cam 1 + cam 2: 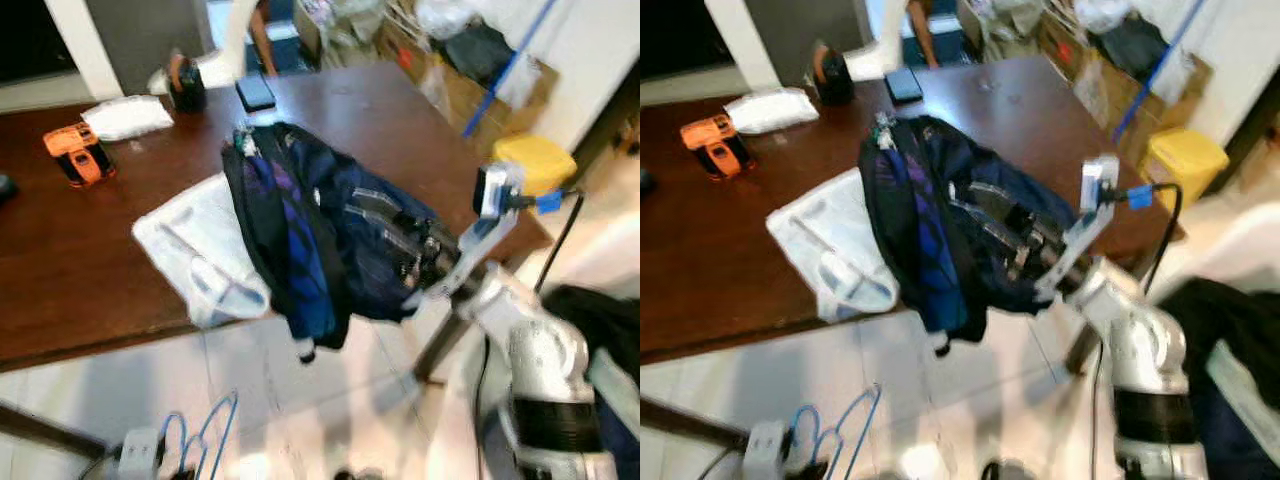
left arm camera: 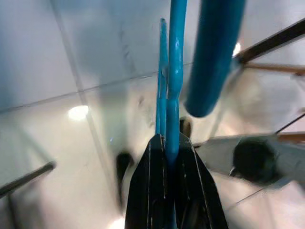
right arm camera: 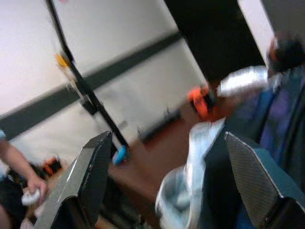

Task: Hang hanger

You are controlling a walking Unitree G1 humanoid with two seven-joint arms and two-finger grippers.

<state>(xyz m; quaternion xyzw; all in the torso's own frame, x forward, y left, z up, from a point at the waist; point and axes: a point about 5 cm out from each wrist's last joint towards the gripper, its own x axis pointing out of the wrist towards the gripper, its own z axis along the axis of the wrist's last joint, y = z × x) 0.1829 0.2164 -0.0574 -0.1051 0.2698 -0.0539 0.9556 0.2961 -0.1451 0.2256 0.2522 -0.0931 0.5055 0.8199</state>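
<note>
Your left gripper [image 2: 171,157] is clenching a blue hanger [image 2: 172,86], its two black fingers [image 2: 150,191] pressed together around the thin blue wire, which is running straight out from the tips. A thicker blue part of the hanger is crossing just beside that wire. Beyond it you are looking down on pale, glossy floor tiles [image 2: 57,71].

In the head views the blue hanger [image 1: 205,430] is hanging low, in front of the table's near edge and over the tiles, next to a small grey block [image 1: 138,452].

Your right gripper [image 3: 164,167] is standing released, its two fingers [image 3: 93,167] spread wide apart with nothing between them. It is pointing across the table towards the dark blue bag [image 1: 320,225]. In the head views your right arm [image 1: 1110,300] is reaching in from the table's right side, with its forearm close against the bag.

The dark blue bag is lying on the brown wooden table [image 1: 60,250] and is drooping over the near edge. Under its left side a white garment [image 1: 200,250] is lying, also reaching the near edge.

Towards the far left corner an orange tool [image 1: 78,153] is sitting, with a white bundle [image 1: 128,115] just beyond it. Near the far edge a dark round object [image 1: 186,85] and a flat dark item [image 1: 256,92] are resting. Beyond the right edge a yellow container [image 1: 535,160] is sitting.

In the right wrist view a person's hand [image 3: 31,186] is showing in the background.
</note>
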